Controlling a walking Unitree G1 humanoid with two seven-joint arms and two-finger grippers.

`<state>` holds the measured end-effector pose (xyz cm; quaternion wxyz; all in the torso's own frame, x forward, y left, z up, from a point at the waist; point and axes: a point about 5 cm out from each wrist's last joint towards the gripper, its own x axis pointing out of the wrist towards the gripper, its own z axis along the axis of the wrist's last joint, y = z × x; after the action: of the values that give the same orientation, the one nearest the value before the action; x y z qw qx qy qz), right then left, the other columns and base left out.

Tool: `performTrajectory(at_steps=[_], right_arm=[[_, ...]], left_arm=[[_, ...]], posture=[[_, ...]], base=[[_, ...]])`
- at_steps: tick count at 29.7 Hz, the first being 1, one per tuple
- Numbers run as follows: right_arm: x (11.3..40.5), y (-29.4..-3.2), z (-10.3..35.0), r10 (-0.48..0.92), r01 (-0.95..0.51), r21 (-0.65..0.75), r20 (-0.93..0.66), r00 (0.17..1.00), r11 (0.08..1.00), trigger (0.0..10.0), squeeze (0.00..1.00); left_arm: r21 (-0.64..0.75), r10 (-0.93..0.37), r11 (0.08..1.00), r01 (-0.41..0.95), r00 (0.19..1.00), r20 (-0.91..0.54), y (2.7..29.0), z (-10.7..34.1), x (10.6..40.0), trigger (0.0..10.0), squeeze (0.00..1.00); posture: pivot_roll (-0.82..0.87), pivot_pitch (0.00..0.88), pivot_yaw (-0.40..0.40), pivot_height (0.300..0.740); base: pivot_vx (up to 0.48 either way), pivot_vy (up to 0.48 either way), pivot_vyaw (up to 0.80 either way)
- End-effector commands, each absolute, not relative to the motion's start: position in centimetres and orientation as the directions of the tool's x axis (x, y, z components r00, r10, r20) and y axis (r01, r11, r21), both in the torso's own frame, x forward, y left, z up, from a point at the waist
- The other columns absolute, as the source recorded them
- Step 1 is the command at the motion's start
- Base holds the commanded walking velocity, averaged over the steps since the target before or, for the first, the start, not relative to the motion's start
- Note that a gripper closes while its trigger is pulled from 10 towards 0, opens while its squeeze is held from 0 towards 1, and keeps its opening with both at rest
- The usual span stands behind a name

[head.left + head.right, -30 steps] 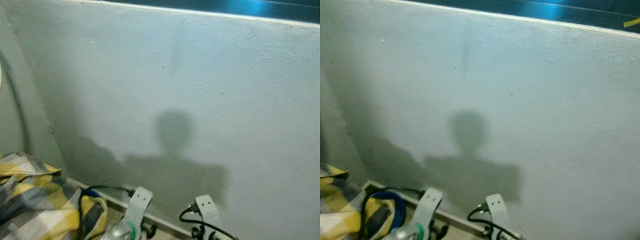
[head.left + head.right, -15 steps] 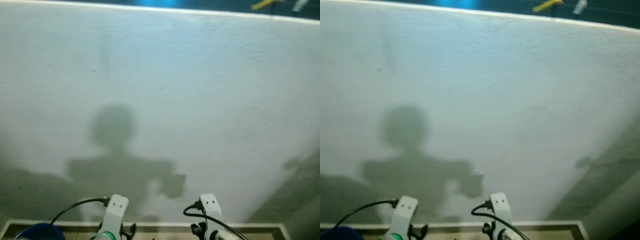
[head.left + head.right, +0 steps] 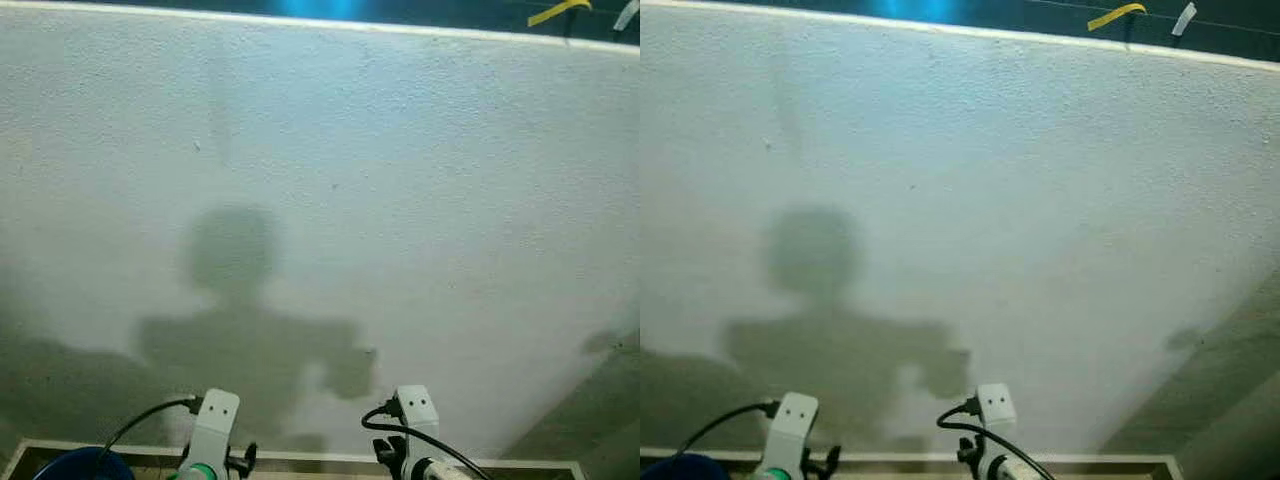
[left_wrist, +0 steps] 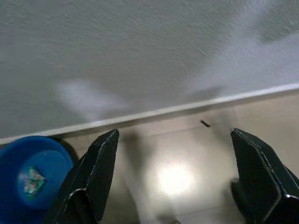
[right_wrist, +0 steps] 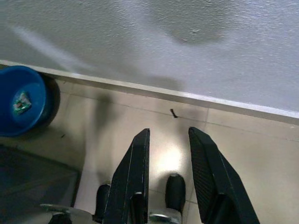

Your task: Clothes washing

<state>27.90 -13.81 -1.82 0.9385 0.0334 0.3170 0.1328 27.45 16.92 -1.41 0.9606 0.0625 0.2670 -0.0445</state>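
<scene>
Compared with a second ago the whole view has swung round, so the yellow and grey checked cloth seen at the left then is gone from the frame; no laundry can be spotted now. A rough, grainy pale wall (image 3: 400, 200) is faced square on, with the robot's shadow (image 3: 240, 330) cast on it. A pale skirting strip (image 5: 140, 88) runs along its foot, and glossy beige floor tiles (image 5: 243, 154) with a bright glare spot lie below. A round blue tub (image 5: 21, 100) is parked on the floor right against the wall, at the robot's left. The left gripper (image 4: 175, 179) is held spread wide over the tiles, gripping nothing. The right gripper (image 5: 168, 168) is kept with a narrow gap between its fingers, empty too. A small dark speck (image 5: 174, 113) is lying near the skirting.
</scene>
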Motion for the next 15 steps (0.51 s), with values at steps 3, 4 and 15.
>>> performTrajectory(at_steps=[3, 4, 15], right_arm=[[27.4, -14.6, -2.4, 0.234, -0.192, 0.134, -0.599, 0.766, 0.972, 10.0, 0.00], [27.3, -14.7, -2.4, 0.225, -0.174, 0.143, -0.600, 0.768, 0.974, 10.0, 0.00], [27.4, -14.9, -2.5, 0.206, -0.167, 0.121, -0.616, 0.761, 0.979, 10.0, 0.00]], left_arm=[[0.074, -0.066, 0.990, 0.121, 0.852, -0.519, 16.9, -1.6, 27.3, 10.0, 0.00], [0.053, -0.071, 0.992, 0.110, 0.870, -0.489, 17.1, -1.1, 27.8, 10.0, 0.00], [0.083, -0.092, 0.984, 0.158, 0.851, -0.518, 17.6, -1.2, 28.0, 10.0, 0.00]], posture=[[0.04, 0.000, 0.044, 0.740], [0.05, 0.000, 0.039, 0.740], [0.00, 0.000, 0.053, 0.740]], base=[[0.000, -0.480, 0.00], [0.000, -0.416, 0.00], [0.000, 0.000, 0.00]])
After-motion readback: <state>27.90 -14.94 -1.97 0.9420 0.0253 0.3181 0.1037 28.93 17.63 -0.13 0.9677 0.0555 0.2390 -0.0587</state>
